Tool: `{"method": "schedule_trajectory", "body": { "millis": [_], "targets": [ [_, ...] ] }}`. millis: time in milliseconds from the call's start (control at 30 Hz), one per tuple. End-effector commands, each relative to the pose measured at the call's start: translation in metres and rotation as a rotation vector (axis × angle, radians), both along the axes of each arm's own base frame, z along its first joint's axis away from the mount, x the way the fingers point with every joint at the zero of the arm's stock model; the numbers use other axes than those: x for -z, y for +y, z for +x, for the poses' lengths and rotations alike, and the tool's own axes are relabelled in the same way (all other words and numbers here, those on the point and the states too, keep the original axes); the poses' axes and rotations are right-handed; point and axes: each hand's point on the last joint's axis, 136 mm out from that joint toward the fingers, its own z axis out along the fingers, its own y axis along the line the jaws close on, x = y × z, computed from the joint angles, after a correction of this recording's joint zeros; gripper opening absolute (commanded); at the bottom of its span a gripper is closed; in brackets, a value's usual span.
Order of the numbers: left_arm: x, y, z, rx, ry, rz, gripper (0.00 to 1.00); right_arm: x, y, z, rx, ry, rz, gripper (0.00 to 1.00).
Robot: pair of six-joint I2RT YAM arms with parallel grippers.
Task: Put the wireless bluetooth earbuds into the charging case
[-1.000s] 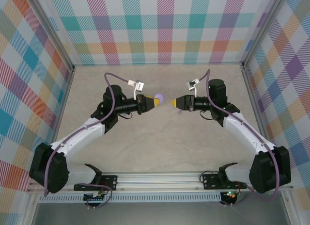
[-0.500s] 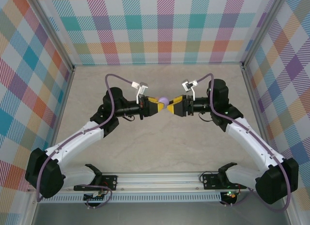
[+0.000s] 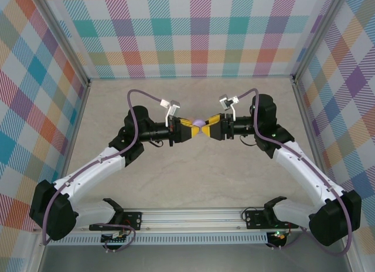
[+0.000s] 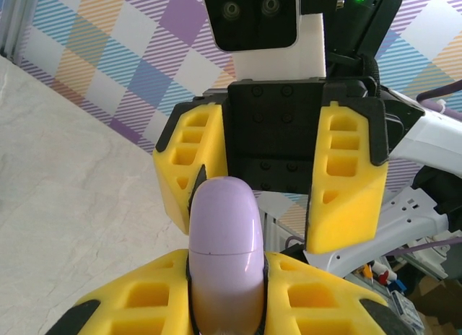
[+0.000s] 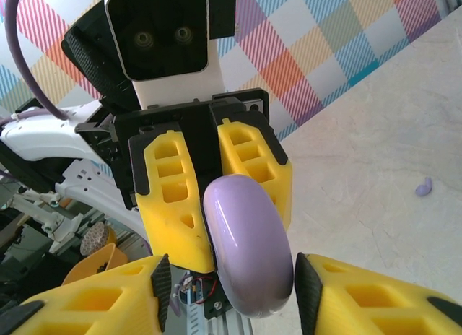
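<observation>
While left pincer (image 4: pixel 225 295) clamps the purple case (image 4: pixel 225 227), right pincer (image 5: pixel 232 281) straddles it.

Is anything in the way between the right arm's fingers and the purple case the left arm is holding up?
Nothing visible does. The purple case, clamped in the left gripper, sits in the gap between the open fingers of the right gripper, nearer one finger than the other.
</observation>
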Motion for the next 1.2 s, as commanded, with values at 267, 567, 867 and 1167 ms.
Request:
{"method": "schedule_trajectory", "body": {
  "millis": [267, 567, 867, 1167],
  "targets": [
    [-0.024, 0.000, -0.011, 0.030, -0.074, -0.029, 0.21, -0.020, 0.003, -0.009, -0.047, -0.080, 0.020, 0.26],
    [-0.018, -0.001, -0.012, 0.046, -0.029, -0.001, 0.36, -0.022, 0.001, -0.011, -0.046, -0.069, -0.027, 0.20],
    [-0.030, -0.001, -0.022, 0.096, -0.044, -0.025, 0.39, -0.020, 0.005, -0.018, -0.084, -0.069, -0.049, 0.20],
    [-0.030, -0.003, -0.025, 0.116, -0.041, -0.023, 0.33, -0.019, 0.007, -0.020, -0.086, -0.077, -0.058, 0.20]
  ]
}}
